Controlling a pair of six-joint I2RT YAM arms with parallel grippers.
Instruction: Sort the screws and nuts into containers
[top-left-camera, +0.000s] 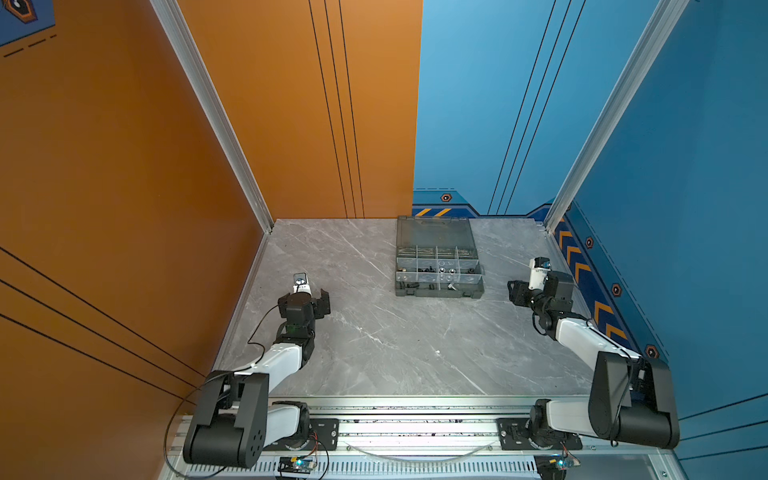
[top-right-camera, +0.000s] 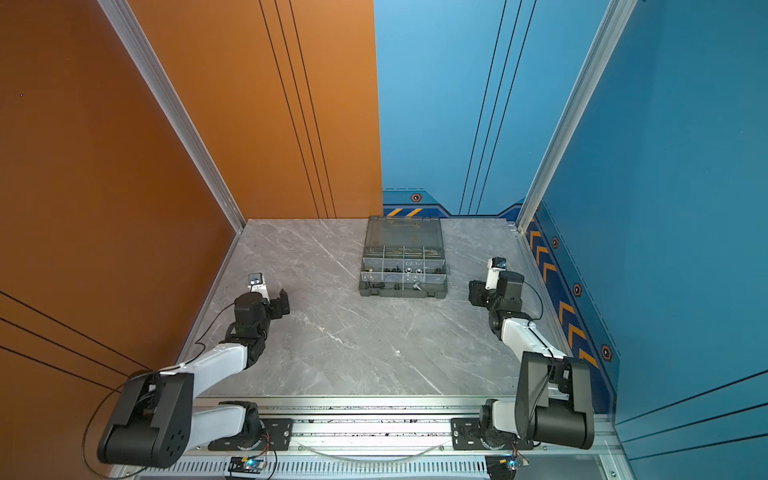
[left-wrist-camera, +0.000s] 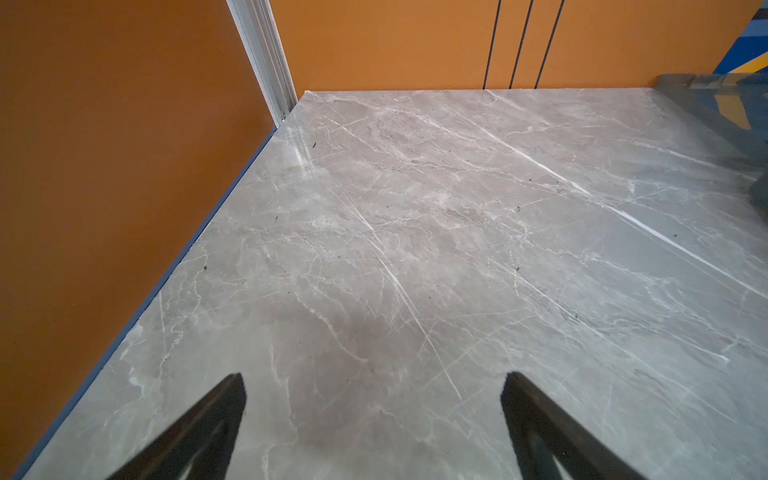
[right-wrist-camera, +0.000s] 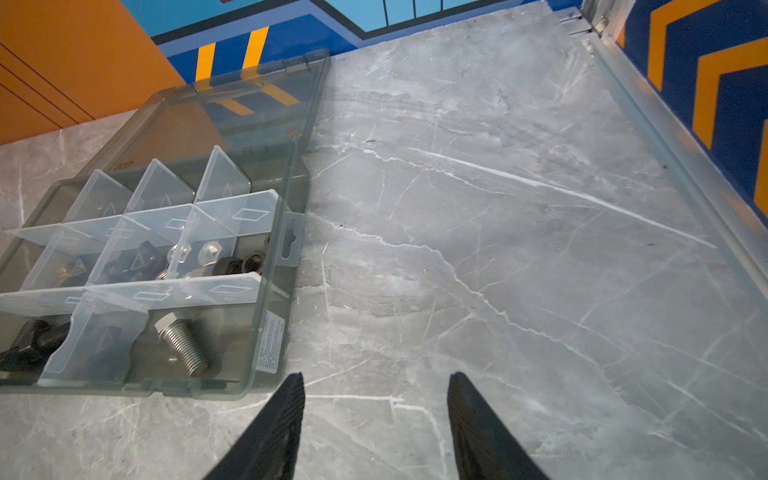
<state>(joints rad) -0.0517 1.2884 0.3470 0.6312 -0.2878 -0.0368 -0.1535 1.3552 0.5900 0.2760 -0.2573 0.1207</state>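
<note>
The smoky-grey organizer case (top-left-camera: 438, 292) (top-right-camera: 403, 293) lies open at the back middle of the marble table, its containers split by clear dividers. In the right wrist view the case (right-wrist-camera: 272, 299) holds a silver screw (right-wrist-camera: 183, 345) in a near corner compartment, black screws (right-wrist-camera: 33, 340) beside it, and silver nuts (right-wrist-camera: 208, 251) and black nuts (right-wrist-camera: 241, 264) one row further in. My right gripper (right-wrist-camera: 376, 375) (top-left-camera: 515, 291) hovers open and empty just right of the case. My left gripper (left-wrist-camera: 376, 376) (top-left-camera: 322, 301) stands wide open over bare table, far left of the case.
The case's lid (top-left-camera: 434, 232) lies folded back toward the rear wall; its edge (left-wrist-camera: 715, 95) shows in the left wrist view. Orange wall (top-left-camera: 124, 208) bounds the left, blue wall (top-left-camera: 685, 208) the right. A metal rail (top-left-camera: 415, 405) runs along the front.
</note>
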